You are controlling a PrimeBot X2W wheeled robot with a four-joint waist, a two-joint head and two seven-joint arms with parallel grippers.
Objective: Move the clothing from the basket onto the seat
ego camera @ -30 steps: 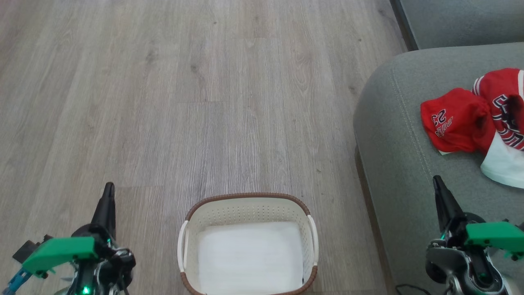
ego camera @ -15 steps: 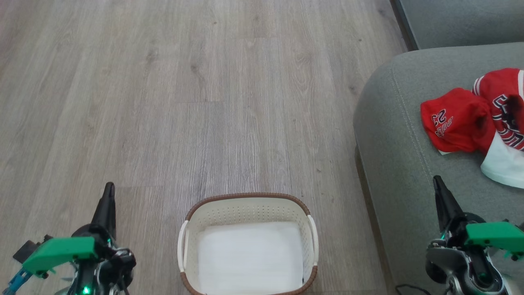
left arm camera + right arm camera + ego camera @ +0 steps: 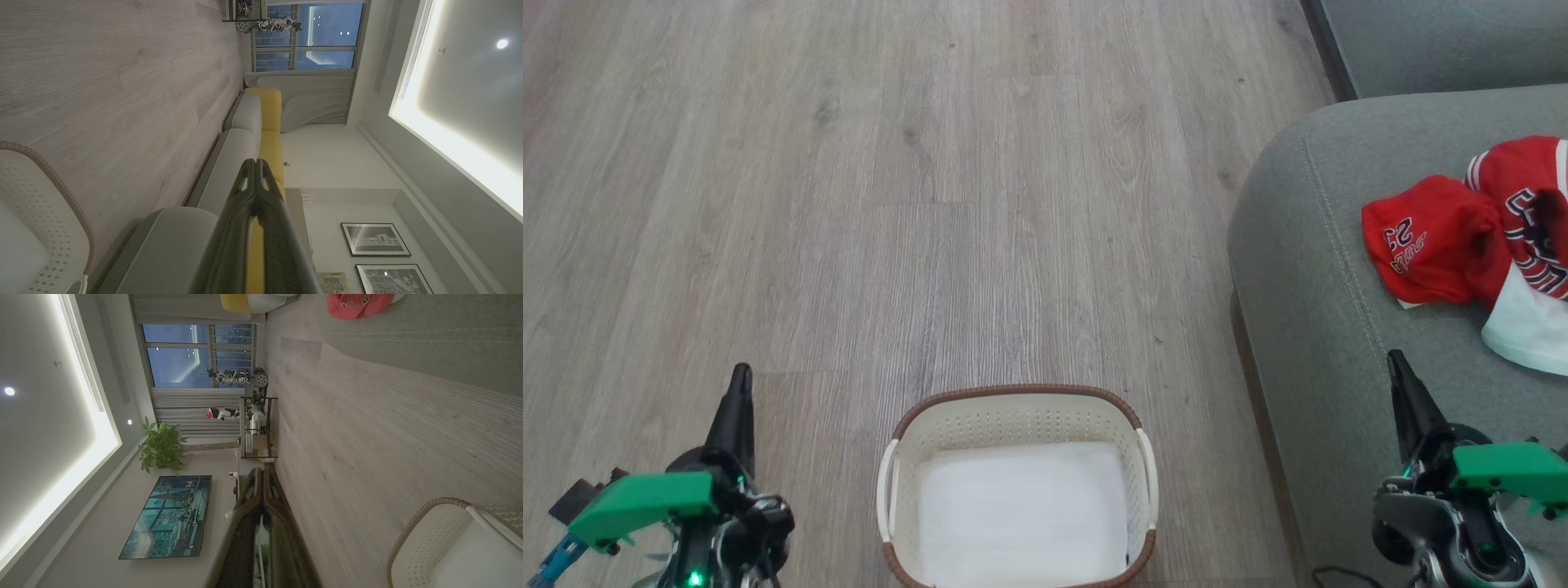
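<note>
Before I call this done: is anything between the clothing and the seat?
Nothing visible does. The clothing already lies in a heap on the seat, with nothing under it but the cushion. The basket on the floor holds a flat white liner sheet.

Pale grey wood-plank floor (image 3: 931,204) runs across room. Flat white liner sheet (image 3: 1021,514) low centre in head view. Yellow back cushions (image 3: 270,110) along wall, pale draped curtain (image 3: 314,98) beyond. Two black-framed monochrome pictures (image 3: 375,239) on white wall. Leafy green potted plant (image 3: 161,447) near wall-mounted screen with blue-green picture (image 3: 171,514). Dark metal shelf rack (image 3: 257,426) before tall night-dark window (image 3: 196,355).
</note>
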